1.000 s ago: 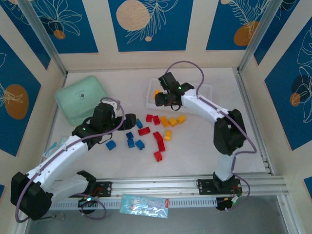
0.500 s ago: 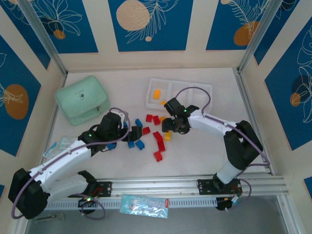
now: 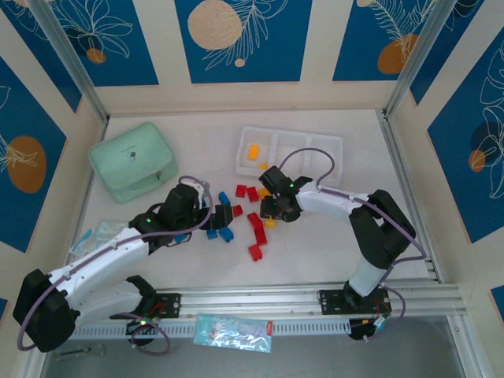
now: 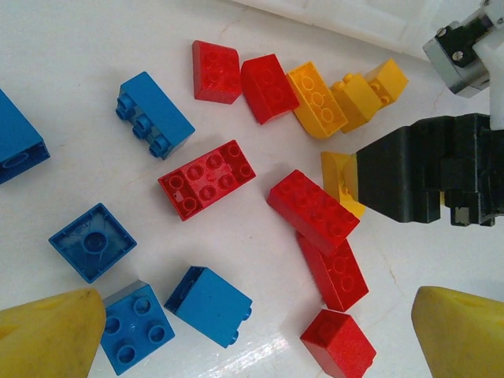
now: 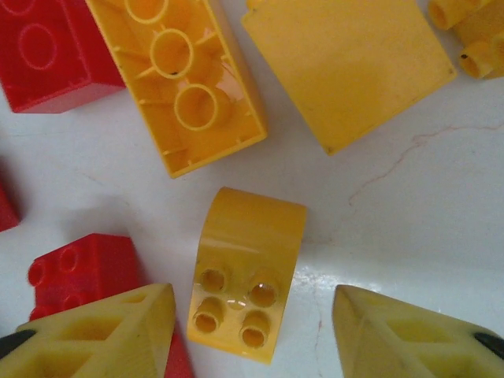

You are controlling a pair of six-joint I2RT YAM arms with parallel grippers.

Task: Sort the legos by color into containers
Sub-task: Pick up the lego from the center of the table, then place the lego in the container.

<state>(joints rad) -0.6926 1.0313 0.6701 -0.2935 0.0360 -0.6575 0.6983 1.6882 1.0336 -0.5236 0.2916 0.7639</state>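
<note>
The white tray [image 3: 295,150] sits at the table's far side, with two yellow-orange bricks [image 3: 253,151] in its left compartment. The other legos [image 4: 206,179] lie scattered just before it. My left gripper [image 4: 252,315] hangs wide open above blue bricks [image 4: 209,305]. My right gripper [image 5: 252,315] stands open astride a yellow brick [image 5: 248,268] — a finger on each side.

Red, yellow and blue legos [image 4: 207,179] lie scattered near the white containers [image 3: 311,140] (two yellow bricks [image 3: 253,151] inside).

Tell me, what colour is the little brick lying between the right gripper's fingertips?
Yellow. The brick shows best in the right wrist view.
</note>
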